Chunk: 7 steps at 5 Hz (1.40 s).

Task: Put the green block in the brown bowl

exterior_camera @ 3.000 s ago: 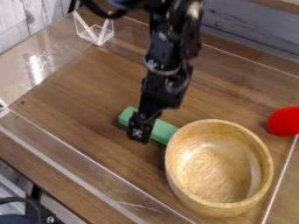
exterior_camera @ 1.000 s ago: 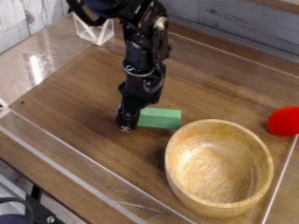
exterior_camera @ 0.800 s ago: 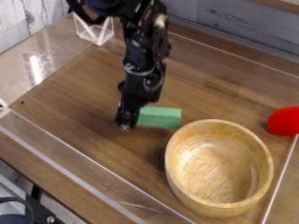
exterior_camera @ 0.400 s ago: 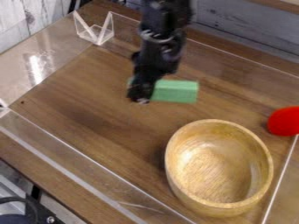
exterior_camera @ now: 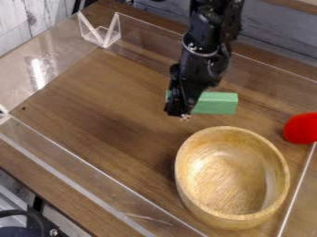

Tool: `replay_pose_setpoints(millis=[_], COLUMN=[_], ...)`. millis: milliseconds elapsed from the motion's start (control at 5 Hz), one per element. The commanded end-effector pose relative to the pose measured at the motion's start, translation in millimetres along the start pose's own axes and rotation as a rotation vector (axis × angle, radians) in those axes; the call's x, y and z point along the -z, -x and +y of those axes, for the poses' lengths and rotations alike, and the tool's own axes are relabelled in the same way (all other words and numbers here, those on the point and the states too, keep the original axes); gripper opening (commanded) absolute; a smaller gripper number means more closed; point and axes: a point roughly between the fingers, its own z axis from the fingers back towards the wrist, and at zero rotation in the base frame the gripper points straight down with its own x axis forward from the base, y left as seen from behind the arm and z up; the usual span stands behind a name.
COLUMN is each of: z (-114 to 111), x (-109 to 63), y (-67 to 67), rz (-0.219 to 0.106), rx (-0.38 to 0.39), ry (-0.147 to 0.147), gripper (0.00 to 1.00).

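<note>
Pincer (exterior_camera: 186, 104) is clamped on one end of the green block (exterior_camera: 217, 103), right of frame centre, leaving its far end jutting rightward, presumably lifted to clear the rim of the brown bowl (exterior_camera: 188, 176), lower right.

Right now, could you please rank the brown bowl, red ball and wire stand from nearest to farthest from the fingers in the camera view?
1. Brown bowl: just below the fingers.
2. Red ball: right.
3. Wire stand: upper left.

No readable lettering anywhere right now; not a label, brand, number or sign to be made out.
</note>
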Motion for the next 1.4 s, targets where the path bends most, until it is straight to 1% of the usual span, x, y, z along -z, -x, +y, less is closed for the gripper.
replay_pose_setpoints(millis=[0,200,400,600,800,1000,1200], z=[8,5,11,13,22,32,32], x=[-18.5,-21.7,-9.4,1.8,5.7,6.0,3.0], y=[17.0,37.1,45.2,41.3,38.5,38.9,31.2], rz=[-0.028,-0.020,-0.031,-0.048,-0.054,-0.058,-0.068], rx=[-0.051,-0.087,-0.056,-0.020,-0.012,-0.008,0.042], ry=[-0.047,-0.043,-0.045,-0.049,-0.049,-0.051,-0.055], gripper=[0.00,0.00,0.00,0.00,0.00,0.00,0.00])
